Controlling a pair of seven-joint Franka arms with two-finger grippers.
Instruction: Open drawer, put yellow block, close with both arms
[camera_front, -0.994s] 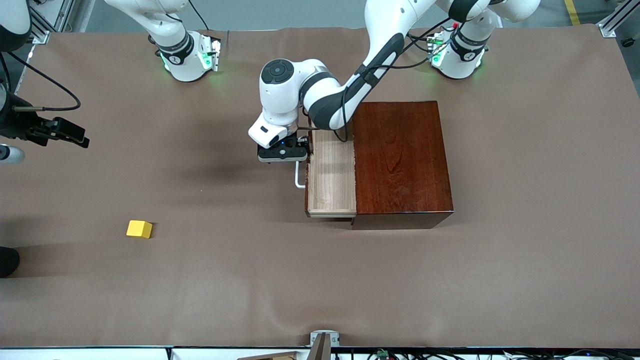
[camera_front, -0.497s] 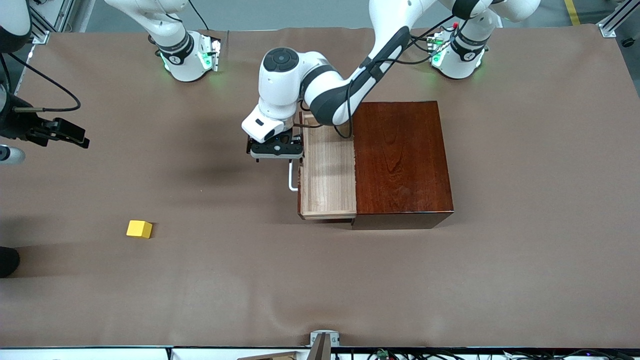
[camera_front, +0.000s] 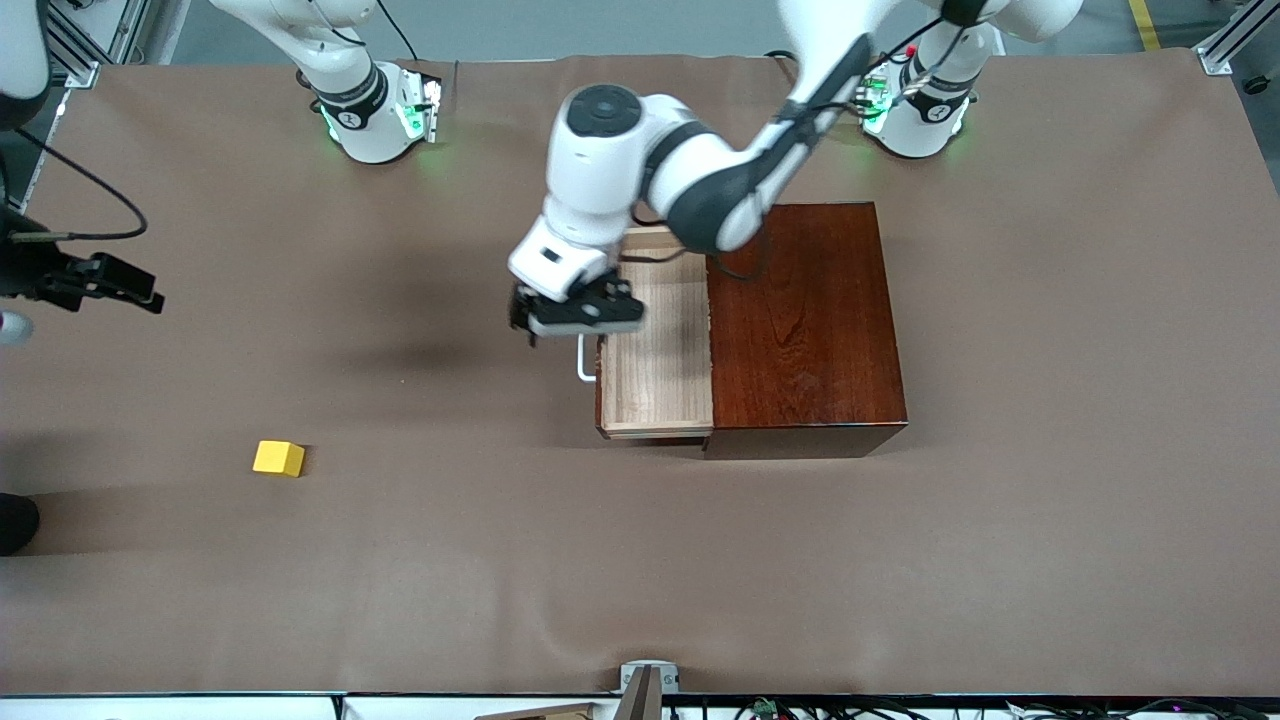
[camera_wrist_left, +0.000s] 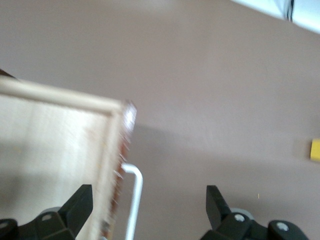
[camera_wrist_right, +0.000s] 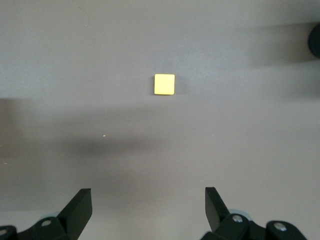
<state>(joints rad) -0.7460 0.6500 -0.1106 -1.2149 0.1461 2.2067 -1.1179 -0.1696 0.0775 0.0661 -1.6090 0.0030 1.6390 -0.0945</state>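
Note:
The drawer stands pulled out of the dark reddish-brown box, its pale tray empty. Its white handle points toward the right arm's end of the table. My left gripper hangs open over the handle and the drawer's front edge, touching neither. The yellow block lies on the table, nearer the front camera than the drawer and toward the right arm's end. My right gripper hovers open high over that end, and the block lies on the table ahead of its empty fingers.
A brown cloth covers the whole table. A dark rounded object pokes in at the table's edge at the right arm's end. A small metal bracket sits at the table edge nearest the front camera.
The left gripper pulled the drawer a little farther out, then let go of the handle and rose, shifting slightly toward the box. The right gripper drifted a little toward the table's edge.

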